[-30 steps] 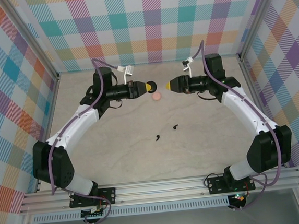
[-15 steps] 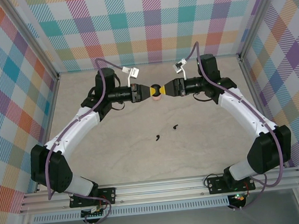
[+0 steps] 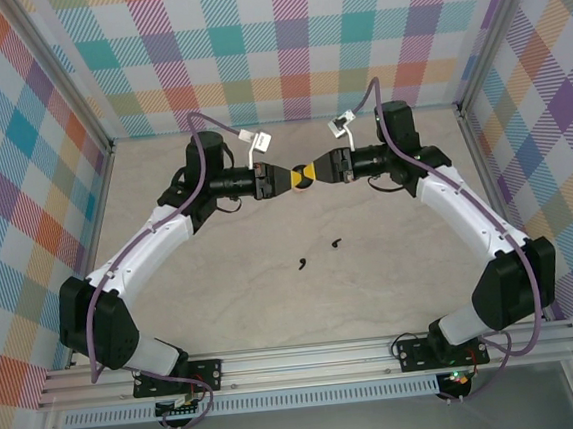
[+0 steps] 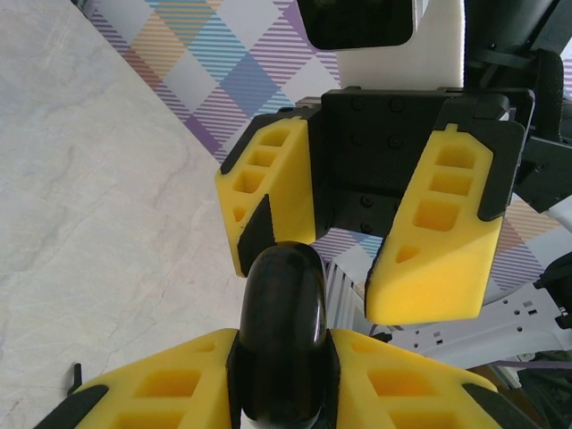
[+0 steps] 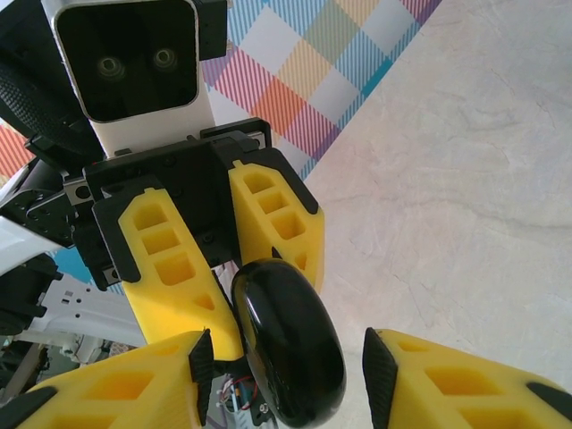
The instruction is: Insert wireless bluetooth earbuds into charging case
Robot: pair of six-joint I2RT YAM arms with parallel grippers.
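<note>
**Two Grippers Meeting on One Black Case**

The left gripper (image 3: 290, 177) is clamping the glossy black charging case (image 4: 284, 331) between its yellow fingers, above the far middle of the table (image 3: 223, 290); the right gripper (image 3: 315, 170) is facing it tip to tip, its fingers standing apart on either side of the case. In the right wrist view a gap is showing between the case and one finger; on the other side, touching and just beside are hard to tell apart. From above, the yellow tips are hiding part of the case; whether its lid is up or down cannot be told. In the left wrist view the bottom edge is cutting off that gripper's own fingers. Two black earbuds are lying on the table towards the arm bases, well apart from the case: the nearer earbud (image 3: 301, 264) and the farther earbud (image 3: 336, 241); both are too small to show their stems clearly.
</note>
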